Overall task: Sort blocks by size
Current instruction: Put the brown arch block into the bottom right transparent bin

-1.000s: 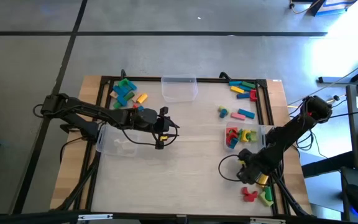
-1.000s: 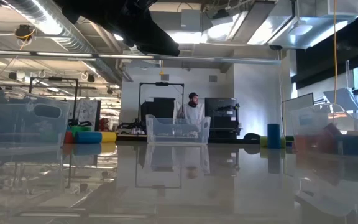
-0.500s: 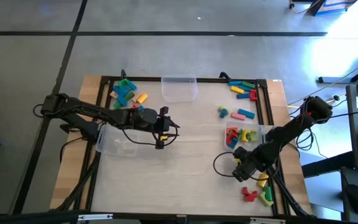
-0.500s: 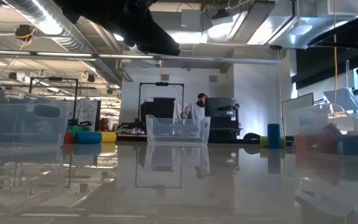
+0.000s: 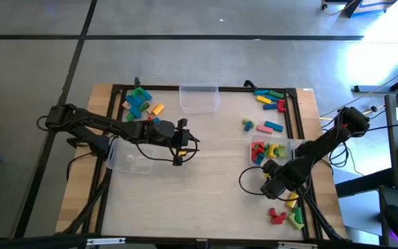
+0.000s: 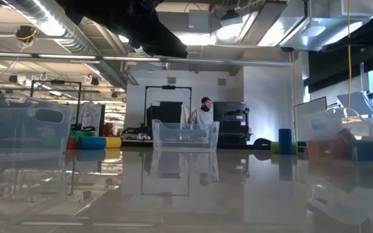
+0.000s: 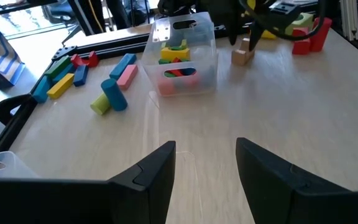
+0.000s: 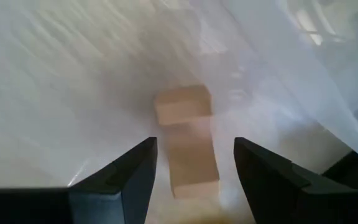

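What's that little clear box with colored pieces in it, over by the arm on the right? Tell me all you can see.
The clear plastic bin is a small see-through tub with thin walls and an open top, standing upright on the wooden table. Inside lie red, yellow and green blocks. A tan block sits apart beside it. The right end effector hovers close by, not touching it.

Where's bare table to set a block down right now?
The wide bare stretch between the left gripper and the block-filled bin is free, down to the near edge. Crowded: the blocks beside the right gripper and both far corners.
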